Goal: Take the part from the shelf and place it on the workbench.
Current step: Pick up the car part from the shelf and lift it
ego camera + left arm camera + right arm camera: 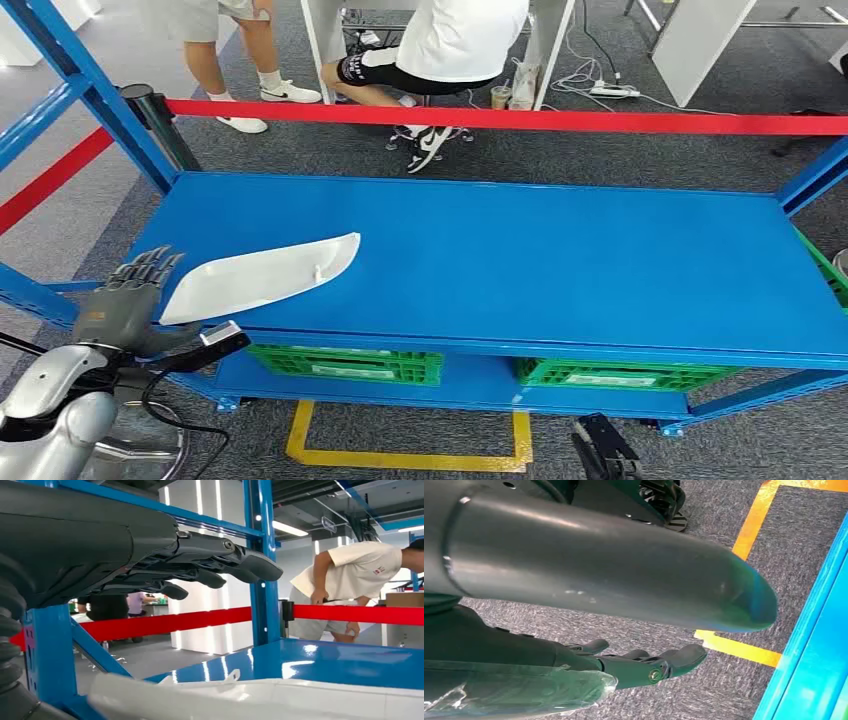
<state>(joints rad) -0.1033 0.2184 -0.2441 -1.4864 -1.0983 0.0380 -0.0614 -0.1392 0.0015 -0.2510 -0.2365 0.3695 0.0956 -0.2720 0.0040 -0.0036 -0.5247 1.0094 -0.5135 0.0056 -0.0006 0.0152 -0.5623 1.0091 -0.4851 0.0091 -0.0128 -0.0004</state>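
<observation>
Currently the white part lies at the shelf's left front edge; your left hand hovers beside it, fingers apart, empty. Close squarely around its near end before lifting.

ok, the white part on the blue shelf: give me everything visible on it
The white part is a long, thin, curved shell, pointed at its far end, looking like matte moulded plastic with a small raised tab near one edge. It lies flat on the blue shelf near the front left corner, its wide end overhanging the edge slightly. The left hand sits at that wide end, fingers extended above it; actual contact can't be confirmed.
</observation>
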